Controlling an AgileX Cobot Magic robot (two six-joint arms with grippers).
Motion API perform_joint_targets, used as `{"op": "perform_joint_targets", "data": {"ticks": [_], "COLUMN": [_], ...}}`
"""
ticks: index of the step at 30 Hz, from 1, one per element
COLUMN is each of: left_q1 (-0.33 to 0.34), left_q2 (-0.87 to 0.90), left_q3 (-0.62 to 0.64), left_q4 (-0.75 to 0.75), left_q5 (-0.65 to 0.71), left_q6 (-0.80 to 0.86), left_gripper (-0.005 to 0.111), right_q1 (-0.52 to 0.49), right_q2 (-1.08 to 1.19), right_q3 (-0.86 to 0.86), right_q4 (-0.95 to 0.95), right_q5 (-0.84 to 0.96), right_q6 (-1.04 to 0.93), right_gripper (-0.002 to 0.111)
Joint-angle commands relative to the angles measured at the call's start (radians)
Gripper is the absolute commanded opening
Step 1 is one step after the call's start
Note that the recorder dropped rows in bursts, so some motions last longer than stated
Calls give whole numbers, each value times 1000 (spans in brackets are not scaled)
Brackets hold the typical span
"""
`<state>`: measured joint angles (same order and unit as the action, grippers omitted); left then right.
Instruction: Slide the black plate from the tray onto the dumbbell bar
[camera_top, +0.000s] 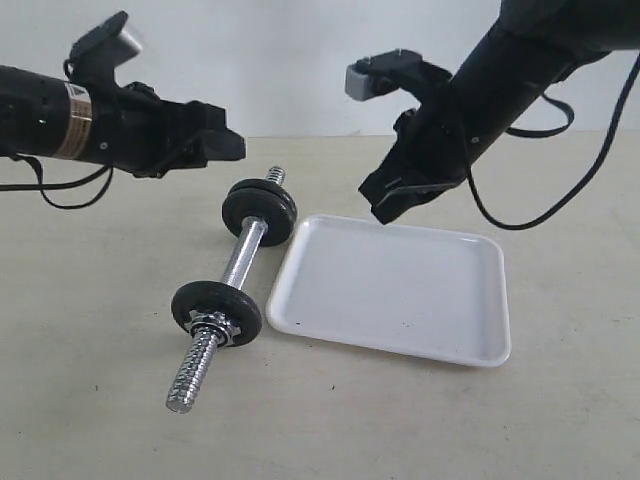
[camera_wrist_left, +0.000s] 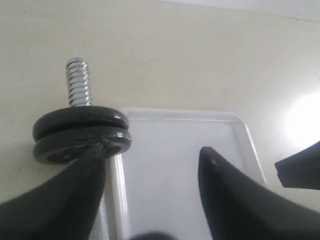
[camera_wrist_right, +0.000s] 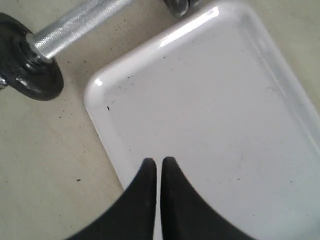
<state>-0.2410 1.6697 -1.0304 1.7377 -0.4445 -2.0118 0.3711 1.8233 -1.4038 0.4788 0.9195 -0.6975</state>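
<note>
The dumbbell bar (camera_top: 243, 255) lies on the table to the left of the tray (camera_top: 400, 290). Two matte-black discs (camera_top: 258, 207) sit pressed together at its far end, the black plate among them. The near end carries the disc with the silver nut (camera_top: 215, 310). No disc lies in the tray. My left gripper (camera_top: 235, 145) hovers open above the far discs (camera_wrist_left: 80, 130), with nothing between its fingers (camera_wrist_left: 152, 150). My right gripper (camera_top: 385, 210) hangs shut and empty over the tray.
Bare beige table surrounds the bar and tray. The right wrist view shows the bar (camera_wrist_right: 75, 25) with a black disc (camera_wrist_right: 30, 75) just off a tray corner (camera_wrist_right: 95, 87). The right arm's cable (camera_top: 520, 215) loops behind the tray.
</note>
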Motion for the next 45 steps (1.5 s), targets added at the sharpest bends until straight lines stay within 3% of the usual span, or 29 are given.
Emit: {"op": "perform_joint_targets", "data": {"ticks": [1, 8, 16, 21, 29, 34, 37, 41, 45], "left_q1": [27, 50, 50, 50, 50, 50, 50, 50, 50], "left_q2": [-113, -350, -640, -835, -1250, -1476, -1589, -1670, -1670], "left_q3": [4, 10, 13, 74, 421, 600, 694, 809, 910], "left_q4": [7, 7, 7, 7, 7, 7, 7, 7, 7], "left_q5": [-82, -141, -125, -7, 362, 473, 553, 530, 523], "left_q6": [14, 112, 137, 138, 278, 317, 317, 374, 380], "left_gripper": [46, 4, 4, 4, 4, 4, 4, 4, 4], "right_q1": [-2, -2, -2, -2, -2, -2, -2, -2, -2], "right_q2": [-113, -354, -673, -853, -1087, -1207, -1288, -1409, -1476], "right_q3": [-5, -5, -5, -5, 22, 271, 450, 697, 913], "right_q4": [-17, -28, -59, -175, -492, -503, -615, -641, -645], "right_q5": [3, 10, 36, 36, 40, -62, -225, -538, -677], "right_q6": [12, 12, 78, 178, 452, 507, 678, 714, 749], "right_gripper": [0, 0, 0, 0, 0, 0, 0, 0, 0]}}
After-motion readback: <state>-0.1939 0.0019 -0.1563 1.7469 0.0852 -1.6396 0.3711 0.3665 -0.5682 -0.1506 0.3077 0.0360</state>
